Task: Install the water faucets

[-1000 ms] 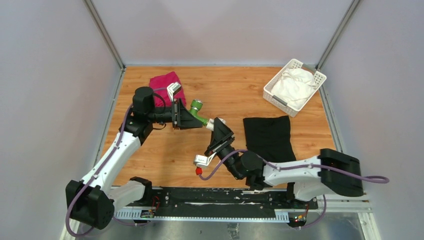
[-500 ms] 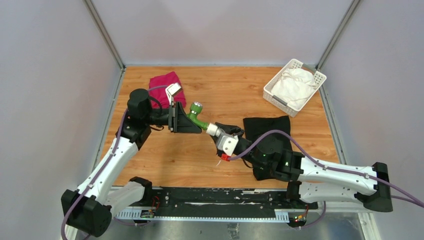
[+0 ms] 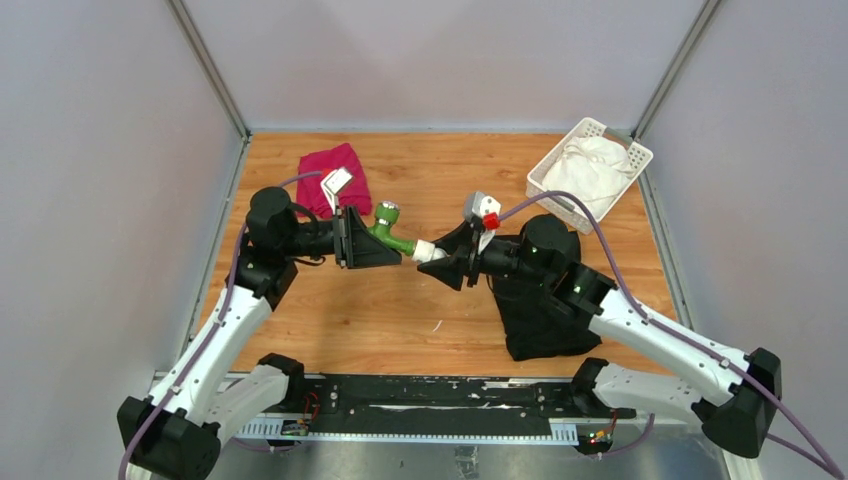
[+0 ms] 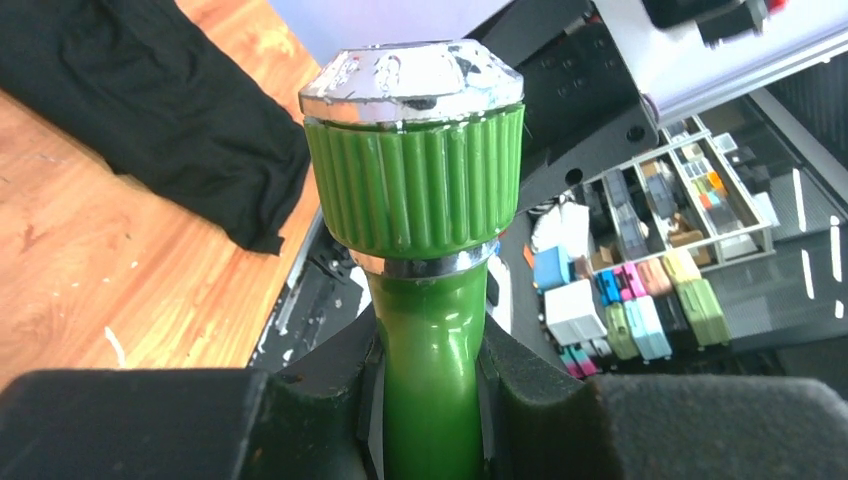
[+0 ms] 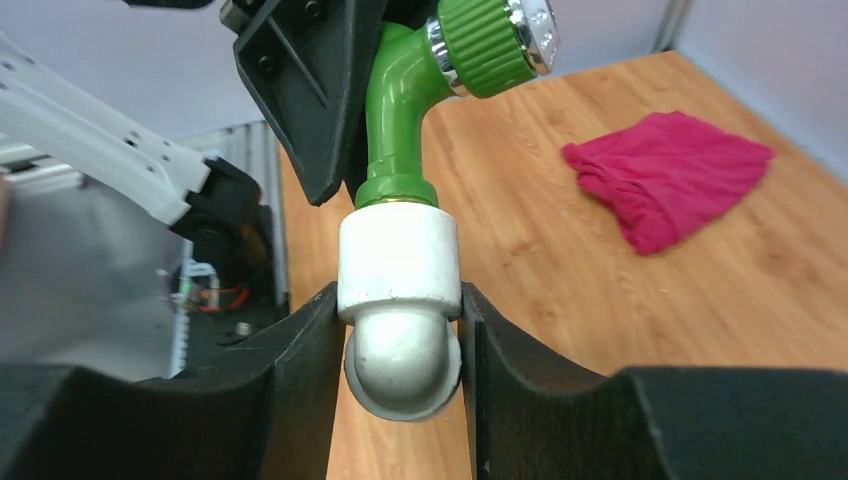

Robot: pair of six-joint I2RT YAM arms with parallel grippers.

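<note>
The water faucets hang joined in mid-air over the middle of the table: a green tap [image 3: 392,234] with a ribbed round knob [image 4: 413,150] runs into a white pipe fitting [image 3: 428,252]. My left gripper [image 3: 368,243] is shut on the tap's green stem [image 4: 430,380], knob sticking out beyond the fingers. From the right, my right gripper [image 3: 447,262] is shut on the white fitting [image 5: 400,270], whose rounded end sits between the fingers. The green tap [image 5: 395,120] rises from the fitting's collar.
A red cloth [image 3: 333,168] lies at the back left behind my left gripper. A black cloth [image 3: 540,300] lies under my right arm. A white basket [image 3: 556,197] holding a white cloth [image 3: 590,165] stands at the back right.
My right arm has rolled its gripper about a quarter turn at the fitting, keeping its grip. The left gripper and tap have shifted slightly.
</note>
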